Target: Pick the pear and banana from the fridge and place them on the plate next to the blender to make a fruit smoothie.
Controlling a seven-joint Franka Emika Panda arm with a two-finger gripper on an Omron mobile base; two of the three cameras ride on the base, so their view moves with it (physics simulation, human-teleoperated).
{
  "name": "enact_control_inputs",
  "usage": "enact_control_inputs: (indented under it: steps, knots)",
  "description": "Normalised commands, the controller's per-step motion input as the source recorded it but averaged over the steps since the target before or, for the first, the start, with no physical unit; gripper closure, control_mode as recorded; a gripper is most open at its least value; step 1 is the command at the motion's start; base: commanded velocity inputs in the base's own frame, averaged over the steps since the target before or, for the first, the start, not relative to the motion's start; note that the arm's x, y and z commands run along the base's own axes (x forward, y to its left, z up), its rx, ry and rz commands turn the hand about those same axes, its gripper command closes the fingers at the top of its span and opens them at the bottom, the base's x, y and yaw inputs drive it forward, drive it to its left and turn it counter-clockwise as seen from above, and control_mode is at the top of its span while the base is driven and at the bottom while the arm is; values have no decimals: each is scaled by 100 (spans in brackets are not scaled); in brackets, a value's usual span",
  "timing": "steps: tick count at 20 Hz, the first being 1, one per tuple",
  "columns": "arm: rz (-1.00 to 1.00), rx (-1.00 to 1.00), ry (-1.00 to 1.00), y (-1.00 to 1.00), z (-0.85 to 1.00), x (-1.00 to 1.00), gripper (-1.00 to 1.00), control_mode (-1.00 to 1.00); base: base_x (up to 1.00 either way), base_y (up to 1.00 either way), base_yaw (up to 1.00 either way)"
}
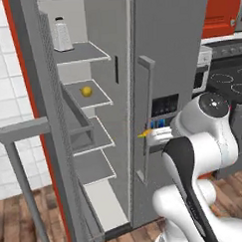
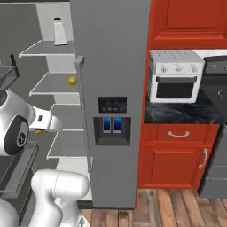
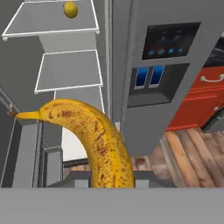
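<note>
Banana (image 3: pixel 98 144) clamped in my hand (image 1: pixel 152 135), held outside the open fridge (image 1: pixel 175 51); pear (image 1: pixel 86 91) sits on a shelf (image 1: pixel 94 96) inside.

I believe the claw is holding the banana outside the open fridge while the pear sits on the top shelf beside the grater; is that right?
Nearly: the pear lies on the second shelf, one below the grater, as the left base view shows. The rest holds: the claw grips the banana outside the open fridge.
</note>
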Motion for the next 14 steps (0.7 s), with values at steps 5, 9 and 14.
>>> enact_control_inputs:
  steps: [5,9,14]
  knots:
    - [0,0,0,0,0,0,100,100,-7,-68,-67]
    - [0,0,0,0,0,0,100,100,0,-73,-66]
    - [0,0,0,0,0,0,100,100,0,-67,-68]
